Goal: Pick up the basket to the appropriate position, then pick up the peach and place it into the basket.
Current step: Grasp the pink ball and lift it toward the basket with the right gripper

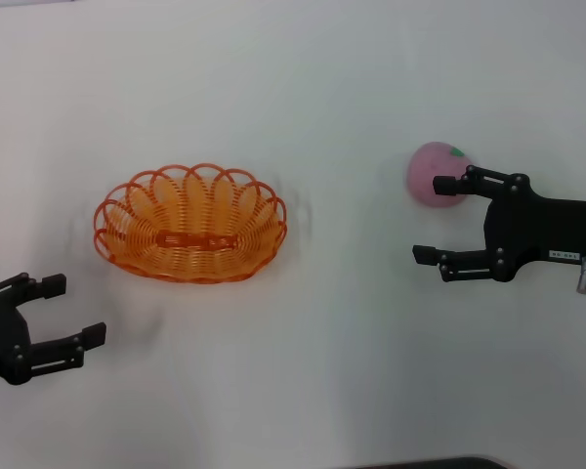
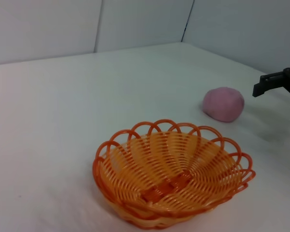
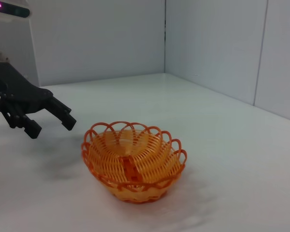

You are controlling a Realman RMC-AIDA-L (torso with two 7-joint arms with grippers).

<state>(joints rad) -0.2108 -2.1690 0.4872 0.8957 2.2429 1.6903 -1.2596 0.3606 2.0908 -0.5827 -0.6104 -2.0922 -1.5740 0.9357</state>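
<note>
The oval orange woven plastic basket (image 1: 189,224) is being left empty on the white counter (image 1: 322,371). The round pink peach (image 1: 432,172), well apart, lies near the spread-fingered right gripper (image 1: 432,219); the left gripper (image 1: 76,311) is being held agape near the basket, probably for grasping its rim.

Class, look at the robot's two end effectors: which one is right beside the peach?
The right end effector: its open upper finger hovers near the peach. The left end effector, also open, sits apart, nearer the basket.

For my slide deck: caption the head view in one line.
Empty orange basket on the white table, left claw open nearby, right claw open beside the pink peach.
</note>
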